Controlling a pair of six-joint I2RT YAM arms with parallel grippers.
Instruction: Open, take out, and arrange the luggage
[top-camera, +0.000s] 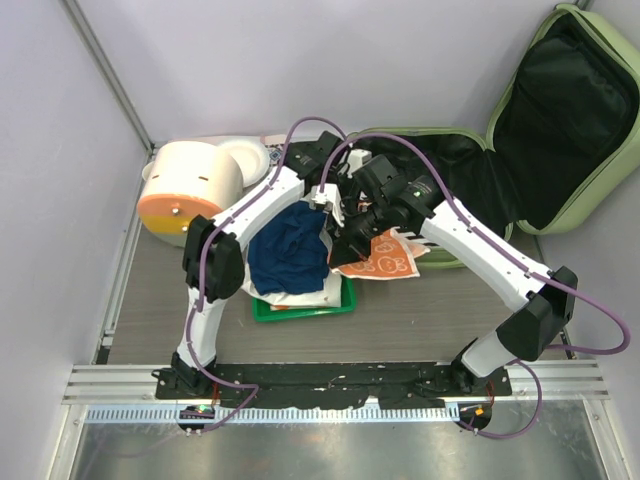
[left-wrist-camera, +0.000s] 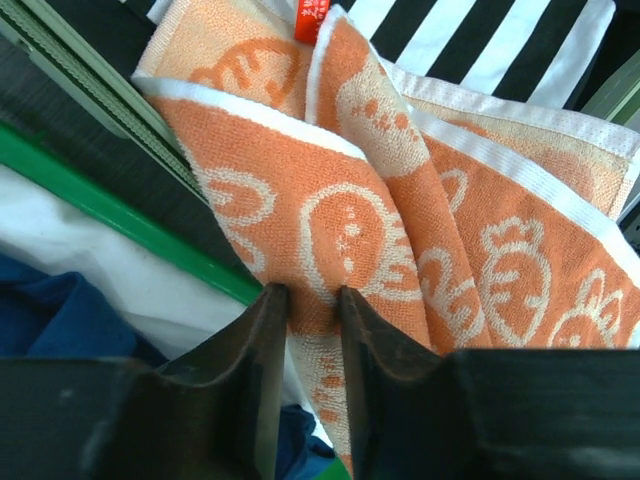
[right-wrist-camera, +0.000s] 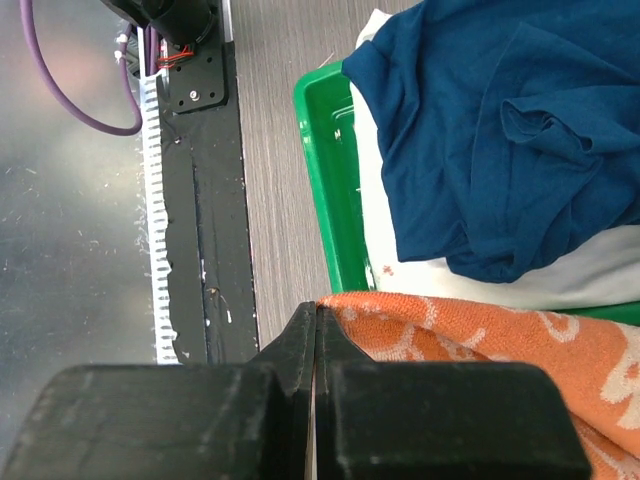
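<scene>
Stiff-shelled luggage (top-camera: 565, 110) open at two o'clock, probably best gripped by its rim; left pincer (left-wrist-camera: 313, 295) is closing on an orange towel and right pincer (right-wrist-camera: 315, 315) pinches it.

**Top view:** the lid of the luggage (top-camera: 560, 120) runs off the upper right edge, and its base lies partly behind both arms. The green tray (top-camera: 300, 310) shows only its near rim beneath the blue garment (top-camera: 290, 250).

**Right wrist view:** the orange towel (right-wrist-camera: 480, 340) is cut off by the right edge. The right hand (right-wrist-camera: 316, 308) pinches its edge.
</scene>
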